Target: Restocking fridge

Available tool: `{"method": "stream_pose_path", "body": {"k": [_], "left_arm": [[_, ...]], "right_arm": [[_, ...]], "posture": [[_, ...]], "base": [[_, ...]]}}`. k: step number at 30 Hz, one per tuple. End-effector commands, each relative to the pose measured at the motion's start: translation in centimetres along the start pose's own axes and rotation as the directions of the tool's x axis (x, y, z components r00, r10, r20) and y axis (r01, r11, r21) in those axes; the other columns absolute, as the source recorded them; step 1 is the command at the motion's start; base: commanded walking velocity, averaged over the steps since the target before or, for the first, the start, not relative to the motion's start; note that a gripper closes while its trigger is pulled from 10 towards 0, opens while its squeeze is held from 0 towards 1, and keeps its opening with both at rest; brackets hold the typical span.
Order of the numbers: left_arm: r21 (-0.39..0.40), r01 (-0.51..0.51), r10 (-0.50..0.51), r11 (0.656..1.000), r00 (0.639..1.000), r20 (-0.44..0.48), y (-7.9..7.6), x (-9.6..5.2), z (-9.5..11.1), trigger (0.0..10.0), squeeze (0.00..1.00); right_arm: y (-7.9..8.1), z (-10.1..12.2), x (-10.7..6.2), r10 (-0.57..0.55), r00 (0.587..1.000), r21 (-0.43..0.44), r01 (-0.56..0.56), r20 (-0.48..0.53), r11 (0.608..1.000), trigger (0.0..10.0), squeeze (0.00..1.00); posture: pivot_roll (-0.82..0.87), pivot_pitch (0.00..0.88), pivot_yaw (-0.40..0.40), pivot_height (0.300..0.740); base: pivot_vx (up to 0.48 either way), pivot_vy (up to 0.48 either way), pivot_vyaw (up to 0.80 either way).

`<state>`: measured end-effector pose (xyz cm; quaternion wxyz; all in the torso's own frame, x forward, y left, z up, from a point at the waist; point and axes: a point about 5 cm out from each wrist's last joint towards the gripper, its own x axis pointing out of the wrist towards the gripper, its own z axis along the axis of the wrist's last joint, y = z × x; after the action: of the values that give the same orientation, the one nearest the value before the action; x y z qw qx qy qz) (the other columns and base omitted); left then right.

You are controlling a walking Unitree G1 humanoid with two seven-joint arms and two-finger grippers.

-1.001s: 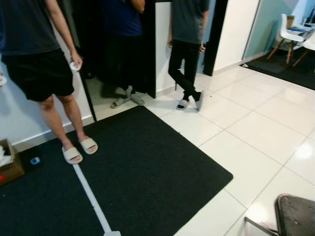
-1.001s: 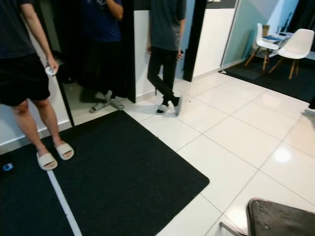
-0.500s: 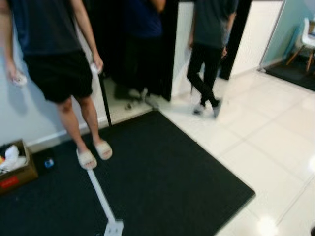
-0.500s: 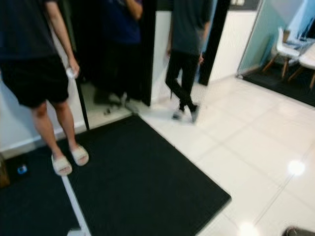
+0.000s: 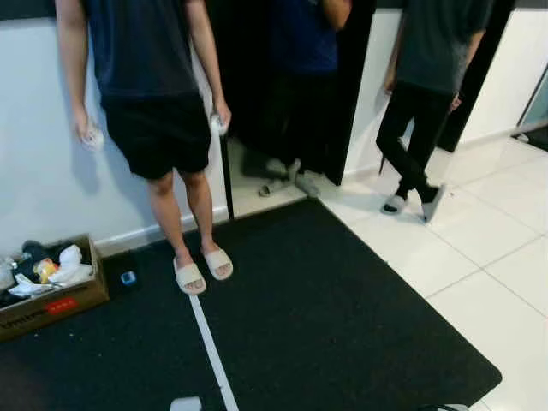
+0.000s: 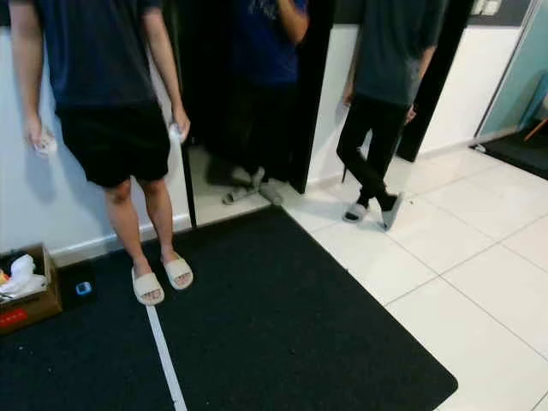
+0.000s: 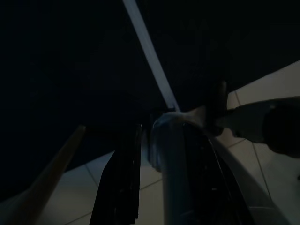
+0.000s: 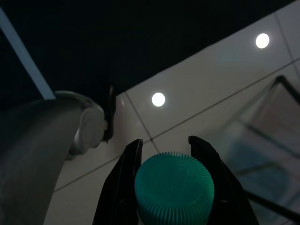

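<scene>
Carpet (image 5: 342,325), black, spreads from 6 to 12 o'clock, a white tape line (image 5: 210,347) crossing it toward a person's pale slippers (image 5: 203,270). At 9 o'clock lies a cardboard box (image 5: 51,300) of clutter. Wrist views add the rest: the right gripper (image 8: 174,187) clenches a bottle's teal ribbed cap (image 8: 174,186); the left gripper (image 7: 164,187) clasps a pale cylindrical thing (image 7: 173,178).

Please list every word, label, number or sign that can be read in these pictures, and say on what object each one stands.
None can be read.
Cardboard box by the wall: a red label on its side, too small and blurred to read.
Green ribbed cap between the right gripper's jaws: no text visible.
</scene>
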<state>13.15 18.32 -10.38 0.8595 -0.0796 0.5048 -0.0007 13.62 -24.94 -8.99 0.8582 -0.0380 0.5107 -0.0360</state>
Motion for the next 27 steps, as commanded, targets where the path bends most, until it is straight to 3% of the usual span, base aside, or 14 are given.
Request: {"method": "stream_pose_path", "body": {"k": [1, 11, 27], "left_arm": [[0.006, 0.007, -0.007, 1.0, 1.0, 0.0, -0.39, 0.1, 0.06, 10.0, 0.0], [0.003, 0.025, -0.025, 1.0, 1.0, 0.004, -0.7, 0.16, 0.13, 10.0, 0.0], [0.003, 0.037, -0.037, 0.999, 0.999, -0.003, -0.92, 0.15, -0.13, 10.0, 0.0]], "right_arm": [[-0.16, -0.41, -0.08, -0.005, 1.0, 0.009, 0.005, -0.016, 1.0, 10.0, 0.0], [-0.17, -0.07, -0.02, -0.003, 1.0, 0.002, 0.003, -0.01, 1.0, 10.0, 0.0], [-0.13, -0.49, -0.09, 0.002, 1.0, -0.004, -0.002, -0.022, 1.0, 10.0, 0.0]], "posture": [[-0.07, 0.0, -0.013, 0.74], [-0.07, 0.0, -0.013, 0.74], [-0.07, 0.0, -0.016, 0.74]], "base": [[0.0, 0.0, 0.0], [0.0, 0.0, 0.0], [0.312, 0.0, 0.0]]}}
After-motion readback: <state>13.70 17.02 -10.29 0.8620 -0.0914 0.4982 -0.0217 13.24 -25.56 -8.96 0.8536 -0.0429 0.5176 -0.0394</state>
